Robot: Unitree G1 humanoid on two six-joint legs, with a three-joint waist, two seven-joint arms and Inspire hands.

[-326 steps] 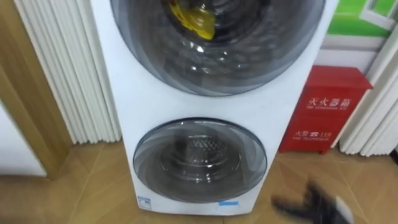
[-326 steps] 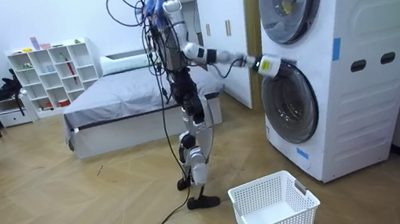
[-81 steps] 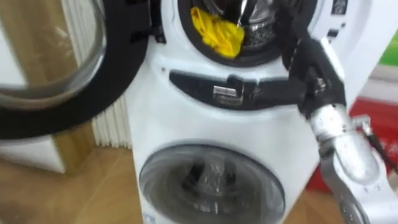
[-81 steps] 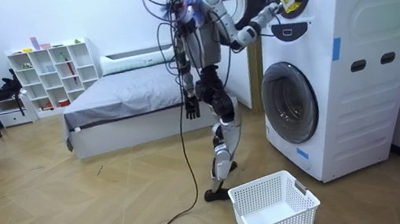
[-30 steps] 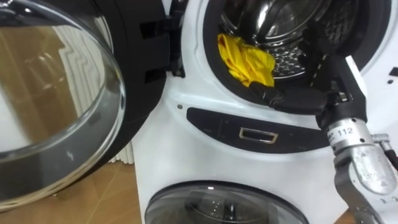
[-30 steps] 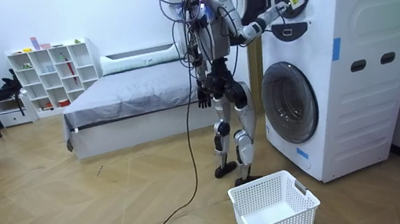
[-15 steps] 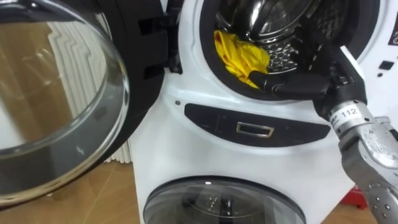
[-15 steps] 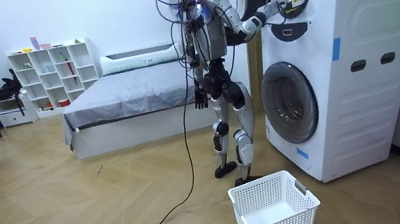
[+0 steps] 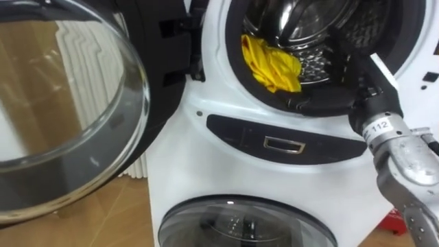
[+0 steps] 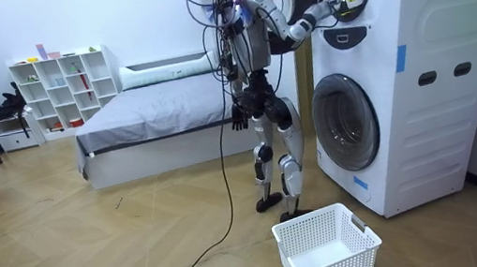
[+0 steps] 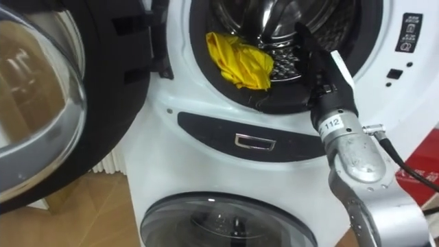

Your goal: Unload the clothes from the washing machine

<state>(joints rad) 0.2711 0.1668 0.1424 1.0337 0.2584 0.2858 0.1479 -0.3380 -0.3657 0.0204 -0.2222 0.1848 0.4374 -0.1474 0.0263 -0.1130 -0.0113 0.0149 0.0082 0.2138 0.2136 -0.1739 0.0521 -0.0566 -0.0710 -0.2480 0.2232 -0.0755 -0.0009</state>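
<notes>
A crumpled yellow cloth (image 9: 271, 65) lies at the front left of the upper drum (image 9: 312, 20), against the dark door seal. My right hand (image 9: 329, 104) reaches in from the right, its dark fingers rising into the lower right of the drum opening, clear of the cloth. They look straight, with nothing held. In the right eye view the same hand (image 11: 317, 65) stands to the right of the cloth (image 11: 240, 60). My left hand (image 10: 237, 118) hangs at my side in the room view.
The upper machine's round glass door (image 9: 62, 103) is swung wide to the left. The lower machine's door (image 9: 247, 223) is closed. I stand facing the stacked machines (image 10: 400, 71); a white laundry basket (image 10: 327, 248) sits on the floor by my feet, a bed (image 10: 151, 118) behind me.
The upper door, closed eleven seconds ago, is swung open. My right hand has gone from low down on the right to the drum's lower rim; in the last half second it settled slightly lower.
</notes>
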